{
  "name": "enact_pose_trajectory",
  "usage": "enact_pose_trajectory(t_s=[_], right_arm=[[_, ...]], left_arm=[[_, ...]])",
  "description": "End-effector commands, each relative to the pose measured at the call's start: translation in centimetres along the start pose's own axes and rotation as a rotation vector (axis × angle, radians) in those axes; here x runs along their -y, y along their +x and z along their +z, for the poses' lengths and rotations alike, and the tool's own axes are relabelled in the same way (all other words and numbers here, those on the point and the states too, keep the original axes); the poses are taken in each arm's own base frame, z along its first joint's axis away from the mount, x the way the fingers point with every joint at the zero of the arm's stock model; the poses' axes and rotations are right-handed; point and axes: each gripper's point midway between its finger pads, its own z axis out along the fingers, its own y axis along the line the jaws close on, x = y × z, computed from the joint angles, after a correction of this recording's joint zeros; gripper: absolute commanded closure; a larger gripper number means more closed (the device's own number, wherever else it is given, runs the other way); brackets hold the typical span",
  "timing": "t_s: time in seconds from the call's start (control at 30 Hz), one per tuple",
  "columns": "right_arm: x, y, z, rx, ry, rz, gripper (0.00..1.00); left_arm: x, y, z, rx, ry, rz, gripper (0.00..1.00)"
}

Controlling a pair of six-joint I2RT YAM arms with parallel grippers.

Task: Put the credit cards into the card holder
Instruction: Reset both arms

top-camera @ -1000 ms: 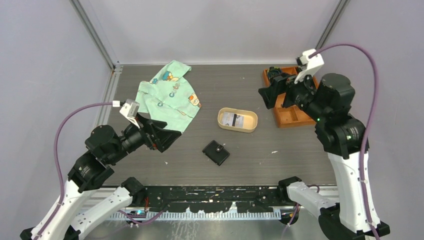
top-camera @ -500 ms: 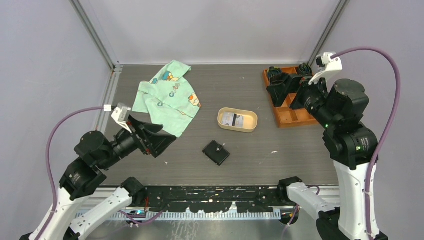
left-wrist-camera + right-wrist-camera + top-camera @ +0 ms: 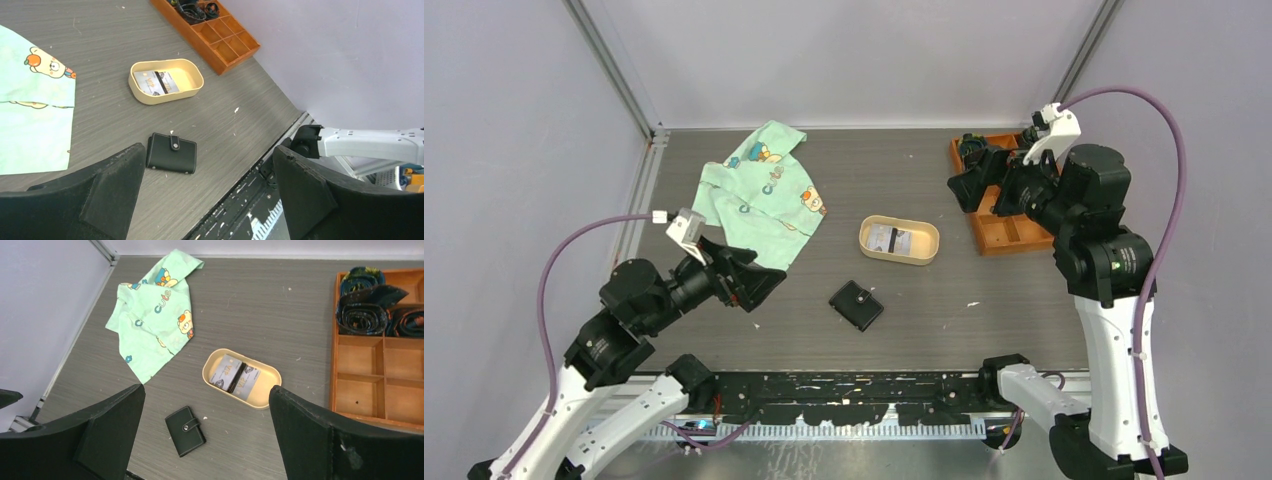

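Note:
The black card holder (image 3: 856, 305) lies snapped shut on the table, also visible in the left wrist view (image 3: 171, 153) and the right wrist view (image 3: 185, 431). The credit cards (image 3: 890, 239) lie flat inside a beige oval tray (image 3: 929, 245), light grey with a dark stripe (image 3: 235, 377) (image 3: 156, 82). My left gripper (image 3: 754, 277) hovers open to the left of the card holder, with nothing between its fingers (image 3: 208, 150). My right gripper (image 3: 972, 185) hangs open high over the table's back right, also empty (image 3: 206, 389).
A mint-green printed cloth (image 3: 759, 195) lies at the back left. A wooden compartment organizer (image 3: 1009, 230) with rolled dark items sits at the back right, under the right arm. The black rail of the table's near edge (image 3: 260, 200) runs just below the left gripper.
Both arms drew back a little outward half a second ago and have come back near where they were. Both grippers stayed open. The card holder, tray and cards have not moved.

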Motion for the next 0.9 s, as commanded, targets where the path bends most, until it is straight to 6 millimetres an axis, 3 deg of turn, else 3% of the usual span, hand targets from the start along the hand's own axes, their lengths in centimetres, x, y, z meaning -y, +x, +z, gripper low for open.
enact_pose_trajectory(t_s=[0.0,0.33,0.87], right_arm=[[0.0,-0.4,-0.3,0.026,-0.013,-0.015,0.01],[0.5,-0.3,0.0,0.022,-0.013,0.015,0.00],[0.6,-0.4,-0.9,0.039,-0.005,0.005,0.01]], left_arm=[[1.0,-2.2,1.5,0.084,0.057,0.062,0.02],[0.5,-0.9,2.4,0.060,0.068,0.057,0.02],[0.4,-0.4,2.3,0.060,0.070,0.016,0.02]])
